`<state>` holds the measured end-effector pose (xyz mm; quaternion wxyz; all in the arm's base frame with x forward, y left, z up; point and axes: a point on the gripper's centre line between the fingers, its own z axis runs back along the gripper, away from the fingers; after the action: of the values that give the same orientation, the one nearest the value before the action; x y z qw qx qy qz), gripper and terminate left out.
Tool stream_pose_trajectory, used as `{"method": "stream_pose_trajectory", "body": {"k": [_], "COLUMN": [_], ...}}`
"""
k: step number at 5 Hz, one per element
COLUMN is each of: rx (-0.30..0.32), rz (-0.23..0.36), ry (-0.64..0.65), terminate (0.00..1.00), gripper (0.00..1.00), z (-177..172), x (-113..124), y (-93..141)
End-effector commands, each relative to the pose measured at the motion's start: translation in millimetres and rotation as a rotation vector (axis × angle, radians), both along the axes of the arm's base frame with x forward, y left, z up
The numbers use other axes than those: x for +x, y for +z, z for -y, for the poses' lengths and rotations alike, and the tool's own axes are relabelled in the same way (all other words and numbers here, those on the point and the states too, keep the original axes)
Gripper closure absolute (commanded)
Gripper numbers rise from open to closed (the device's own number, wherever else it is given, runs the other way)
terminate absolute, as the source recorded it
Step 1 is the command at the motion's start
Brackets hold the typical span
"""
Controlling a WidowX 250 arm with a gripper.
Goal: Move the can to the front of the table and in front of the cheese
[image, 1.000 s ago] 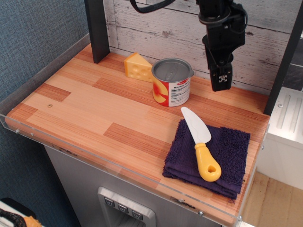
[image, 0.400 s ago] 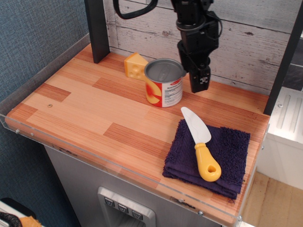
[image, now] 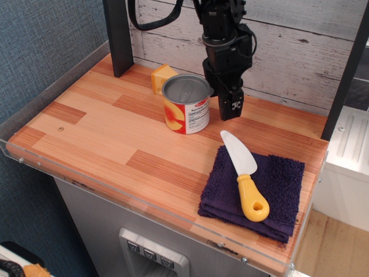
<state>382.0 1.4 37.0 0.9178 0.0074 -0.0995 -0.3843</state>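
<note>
The can (image: 185, 105), with a grey lid and a red, yellow and white label, stands upright on the wooden table (image: 98, 124) at mid-back. The yellow cheese (image: 161, 75) sits just behind it, partly hidden by the can's rim. My gripper (image: 230, 105) hangs fingers-down at the can's right side, close against its rim. Its fingers are together and hold nothing.
A dark purple towel (image: 271, 190) lies at the front right with a white knife with a yellow handle (image: 245, 176) on it. A black post (image: 118, 34) stands at the back left. A clear acrylic rim (image: 144, 205) edges the table.
My gripper has moved left and slightly forward. The can has slid left with it and now covers more of the cheese.
</note>
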Motion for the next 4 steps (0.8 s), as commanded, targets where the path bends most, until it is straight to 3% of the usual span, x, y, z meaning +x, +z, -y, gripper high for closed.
{"method": "stream_pose_trajectory", "body": {"k": [1, 4], "rx": [0.064, 0.129], "rz": [-0.035, -0.14], "ry": [0.007, 0.026], "terminate": [0.0, 0.0], "gripper": [0.0, 0.0], "z": [-17, -62], "x": [-25, -86], "y": [6, 8]}}
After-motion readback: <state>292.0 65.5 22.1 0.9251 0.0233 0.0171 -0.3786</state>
